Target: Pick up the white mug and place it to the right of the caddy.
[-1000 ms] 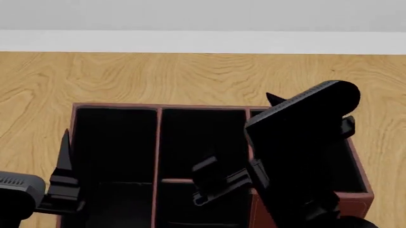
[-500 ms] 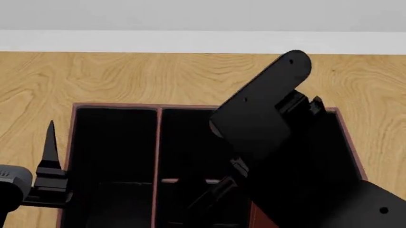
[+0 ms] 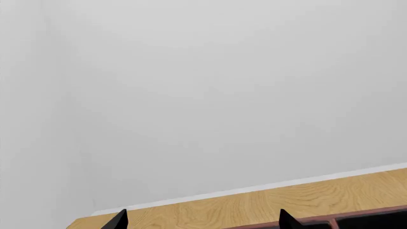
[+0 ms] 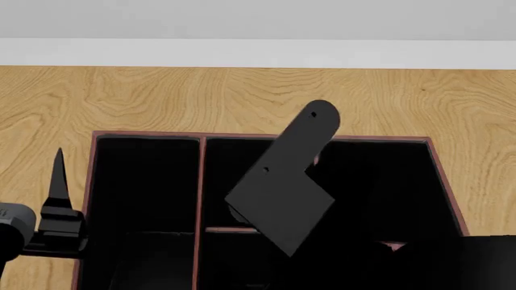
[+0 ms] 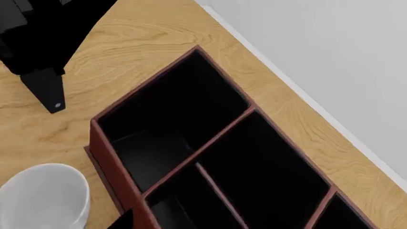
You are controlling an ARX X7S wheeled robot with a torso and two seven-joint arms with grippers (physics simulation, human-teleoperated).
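The white mug (image 5: pixel 45 198) stands upright on the wooden table, close to an outer wall of the caddy (image 5: pixel 105 143) near one corner. It shows only in the right wrist view. The caddy (image 4: pixel 199 181) is a dark red-brown box with black compartments. My right gripper (image 5: pixel 203 225) hovers above the caddy, apart from the mug; its two fingertips show wide apart, so the jaws stand open and empty. My left gripper (image 3: pixel 202 222) is open over the table at the caddy's left edge, one of its fingers (image 4: pixel 58 178) pointing at the wall.
A black link of my right arm (image 4: pixel 286 181) crosses over the caddy's middle in the head view. My left arm (image 5: pixel 45 52) hangs beside the caddy's left side. A white wall and baseboard (image 4: pixel 258 53) close off the table's far edge.
My right arm's link has swung left and lower over the caddy. The left gripper has drifted slightly left.
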